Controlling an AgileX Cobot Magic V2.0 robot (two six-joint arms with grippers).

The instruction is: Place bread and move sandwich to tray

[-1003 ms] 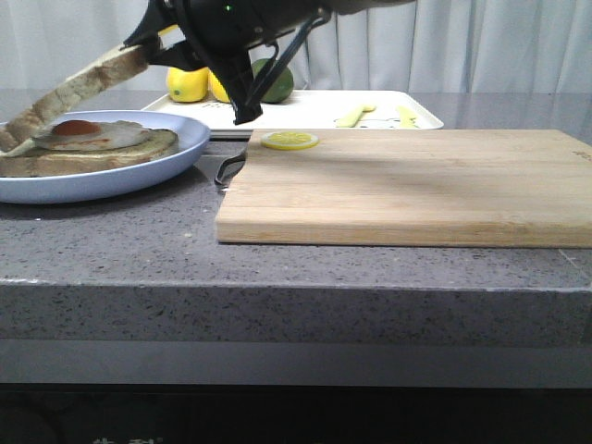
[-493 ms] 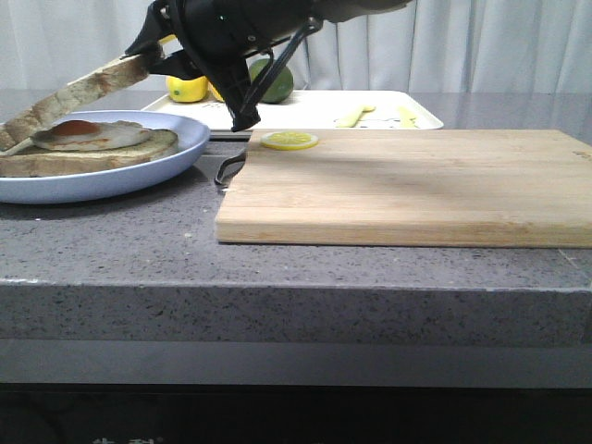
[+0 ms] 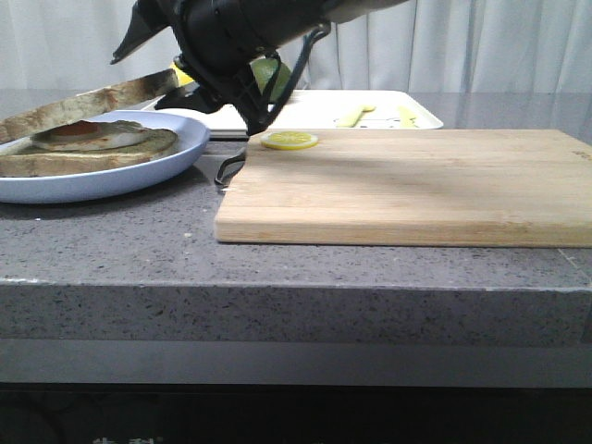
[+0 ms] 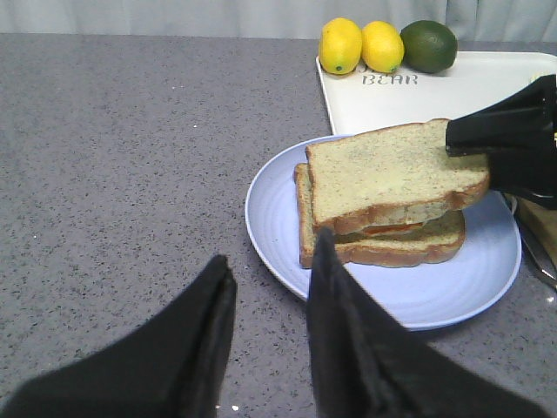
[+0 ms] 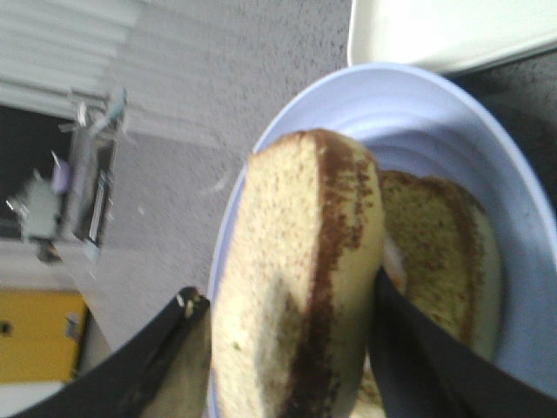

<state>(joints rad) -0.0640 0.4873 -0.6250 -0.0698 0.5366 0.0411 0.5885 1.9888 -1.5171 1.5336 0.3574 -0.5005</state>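
Surface: grey speckled counter, pale curtains behind; wooden cutting board (image 3: 407, 185) at right, lemon slice (image 3: 289, 140) on its far left corner.
Bread (image 4: 393, 173): just released at its right edge by the right gripper (image 4: 492, 139), lying nearly flat over the fried egg (image 3: 88, 135), near corner overhanging.
Sandwich (image 4: 383, 239): on the blue plate (image 4: 278, 218), at left.
Tray (image 4: 435, 91): far side, just behind the plate; lemons and a lime at its far left.
Left gripper (image 4: 265, 326): fingers slightly apart, nothing held, near side of the plate.
Step advice: bread should be squared over the lower slice; the egg must not be dragged.
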